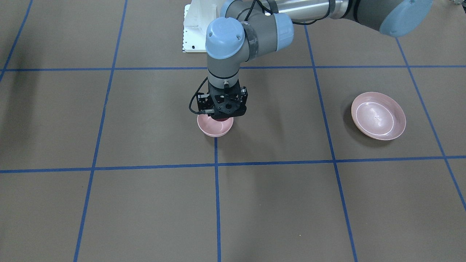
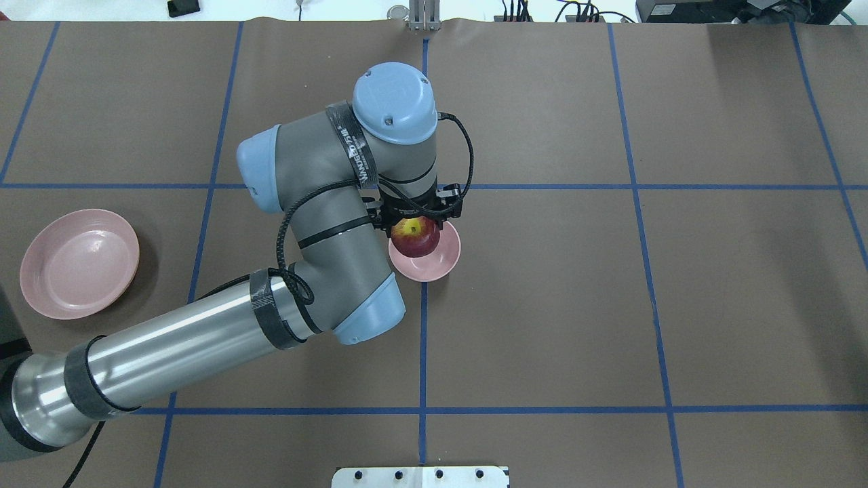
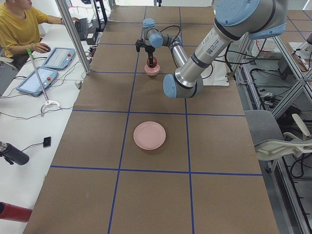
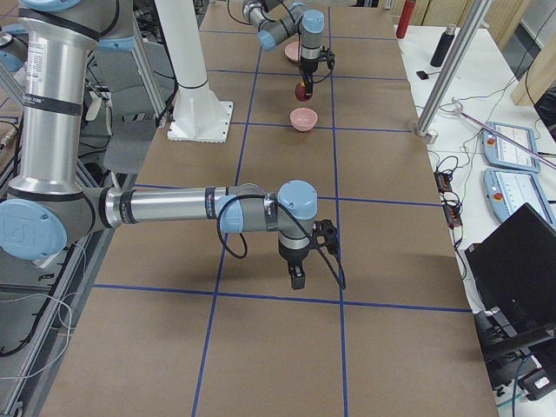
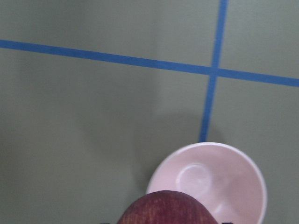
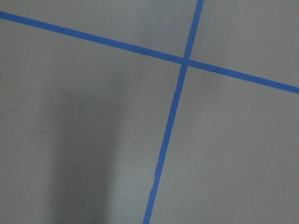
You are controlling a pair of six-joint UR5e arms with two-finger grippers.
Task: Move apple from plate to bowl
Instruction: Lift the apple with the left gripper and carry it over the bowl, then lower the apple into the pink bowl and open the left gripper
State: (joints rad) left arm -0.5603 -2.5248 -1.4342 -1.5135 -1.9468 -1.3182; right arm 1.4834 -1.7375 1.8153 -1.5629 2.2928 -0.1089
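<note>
Above the bowl (image 2: 437, 266), not touching it, you have the left gripper (image 2: 415, 222) clamped on the apple (image 2: 415, 238), the plate (image 2: 78, 264) well apart; the right gripper (image 4: 297, 278) is open and grips nothing

We take this for a robotics lab. A long counter (image 3: 97, 146) under brown sheeting is marked into squares with blue tape (image 2: 420, 410). Two industrial arms reach over it, the left arm (image 2: 203, 325) and the right arm (image 4: 174, 208), near a white pedestal (image 4: 193, 87). Alongside, a person in a yellow shirt (image 3: 19, 24) sits at a white desk with control tablets (image 3: 58, 57) and loose cables. Aluminium frame posts (image 3: 73, 34) and an office chair (image 3: 273, 139) stand by.
</note>
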